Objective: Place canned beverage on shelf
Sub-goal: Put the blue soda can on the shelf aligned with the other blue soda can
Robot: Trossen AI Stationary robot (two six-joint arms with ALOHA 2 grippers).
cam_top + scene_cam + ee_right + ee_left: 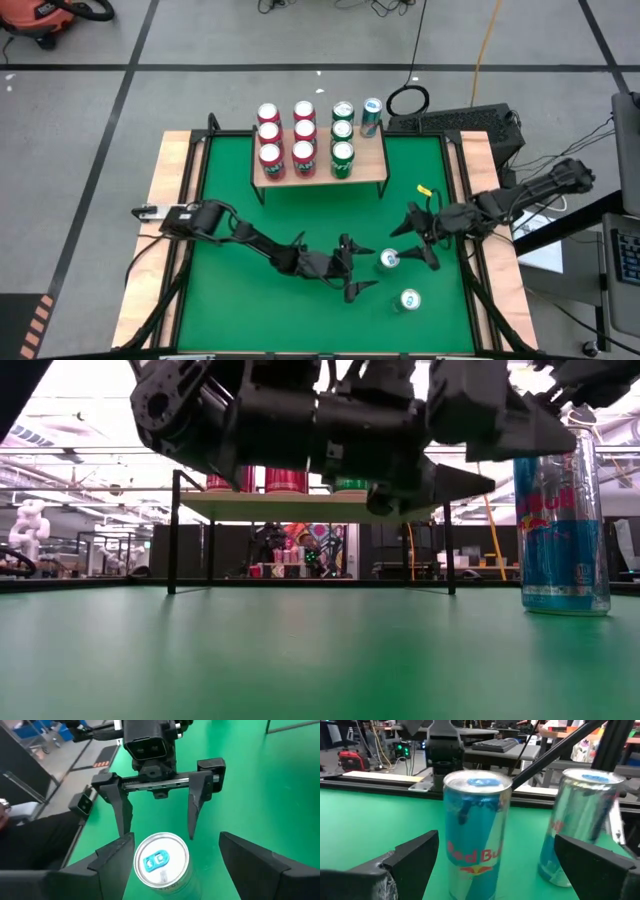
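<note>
**Can Not Yet Gripped**

My left gripper (362, 278) stands wide beside the blue can (389, 260) on the table, right of centre; my right gripper (415, 243) hovers open above. Shelf (372, 175) far, nearly full — two cans remain.

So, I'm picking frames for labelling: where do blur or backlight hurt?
Low view: the arms hang as dark shapes against bright ceiling lights, and the near green table is soft. Left wrist view: the far can is smeared, the near can sharp. High view: evenly lit.
</note>
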